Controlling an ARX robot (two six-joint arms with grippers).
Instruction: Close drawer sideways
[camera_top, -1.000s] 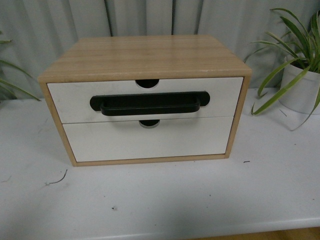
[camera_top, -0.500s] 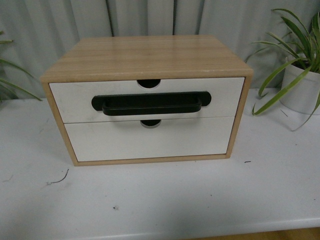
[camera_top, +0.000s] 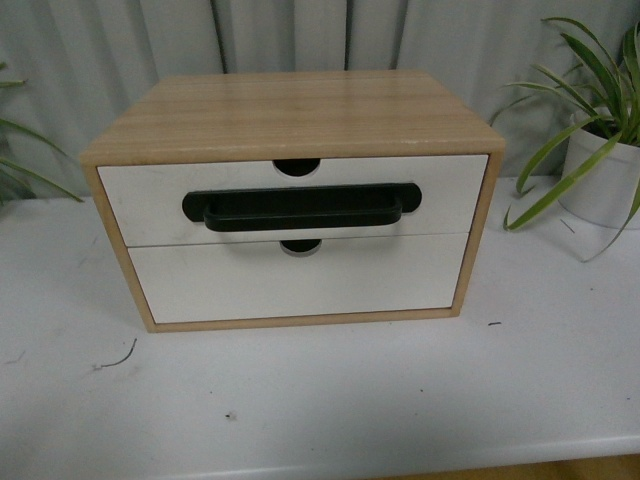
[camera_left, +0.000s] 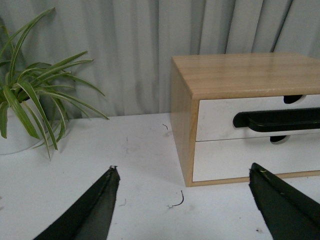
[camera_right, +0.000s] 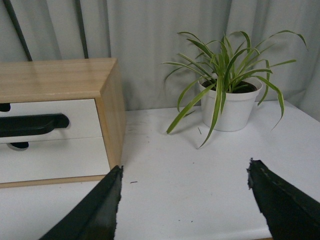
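A small two-drawer cabinet (camera_top: 290, 195) with a light wood-grain shell stands on a matte white table (camera_top: 330, 400), backed by a grey pleated curtain (camera_top: 280, 35). The drawer (camera_top: 292, 198) is the upper of the two: a flat white front with a long black bar handle (camera_top: 300, 208) set in a rounded black recess, and a half-round notch (camera_top: 297, 166) cut into its top edge; in the front view its face sits level with the wooden frame, pushed fully in. Below it lies a plain white drawer front (camera_top: 298, 277) with only a small half-round notch at its top. The left gripper (camera_left: 185, 200) hangs low over the table with its two dark, tapered fingers spread wide and nothing between them; the cabinet's wooden side panel and white fronts lie ahead of it, nearer the finger by the cabinet, well apart from both tips. A spider plant in a white pot (camera_left: 30, 105) stands beyond its other finger. The right gripper (camera_right: 185, 200) is likewise spread wide and empty above the bare tabletop, with the cabinet's corner ahead toward one finger and a glossy white pot of striped, arching leaves (camera_right: 227, 102) ahead between the fingers. Neither gripper touches the cabinet.
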